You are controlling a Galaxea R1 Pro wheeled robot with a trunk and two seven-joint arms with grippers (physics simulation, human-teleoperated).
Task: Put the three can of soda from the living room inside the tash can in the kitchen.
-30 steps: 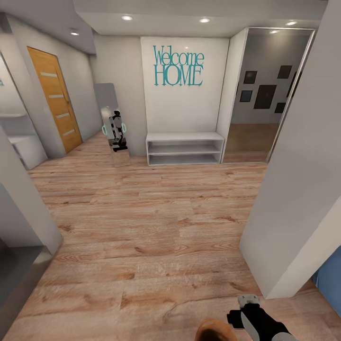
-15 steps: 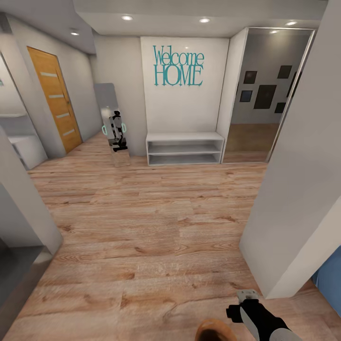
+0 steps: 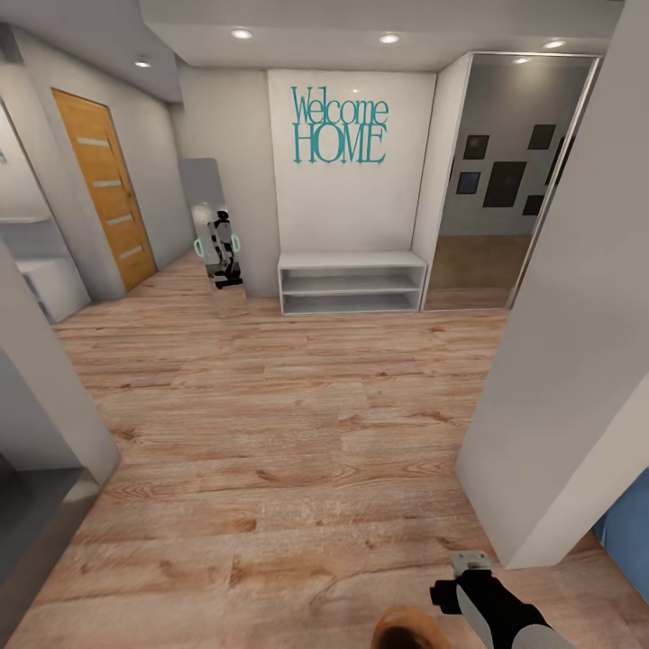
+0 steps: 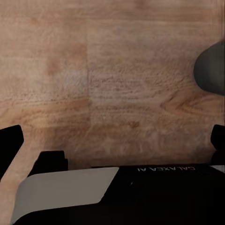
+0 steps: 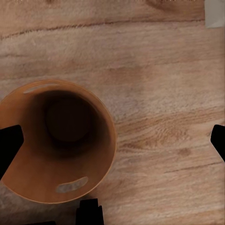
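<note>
Since a second ago the right arm has slipped slightly lower and rightward at the bottom of the head view, while the hall stays as it was. Its right claw (image 5: 112, 140) is spread wide, dark fingertips (image 5: 10, 145) far apart at either edge of the wrist view, holding nothing. Beneath it the tash can (image 5: 58, 140) stands upright on the wood floor (image 3: 270, 424), its dark inside showing. Over bare planks the left claw (image 4: 112, 140) is spread equally wide, gripping nothing.
</note>
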